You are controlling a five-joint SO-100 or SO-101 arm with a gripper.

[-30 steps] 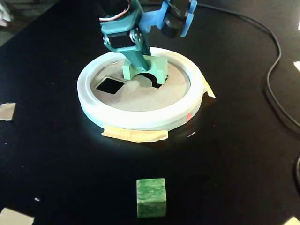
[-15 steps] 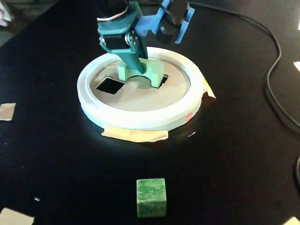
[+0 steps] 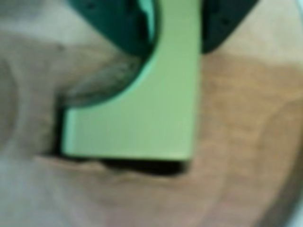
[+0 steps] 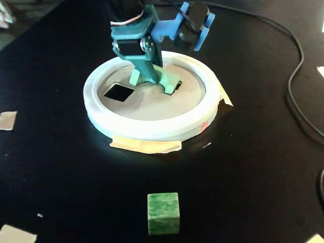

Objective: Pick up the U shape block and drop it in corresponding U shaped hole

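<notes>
The light green U shape block (image 3: 156, 109) is held between my dark green jaws, which grip one of its legs at the top of the wrist view. My gripper (image 3: 177, 28) is shut on it. The block's lower edge sits at a dark hole (image 3: 142, 166) in the wooden board. In the fixed view my gripper (image 4: 152, 76) stands over the middle of the round board, with the block (image 4: 168, 81) down at the board's surface by a dark opening (image 4: 177, 86). How deep the block sits in the hole is not clear.
The round wooden board (image 4: 152, 104) has a white rim (image 4: 152, 129) and a square hole (image 4: 118, 91) on its left. A green cube (image 4: 163, 213) lies on the black table in front. A cable (image 4: 298, 101) runs along the right. Tape pieces hold the rim.
</notes>
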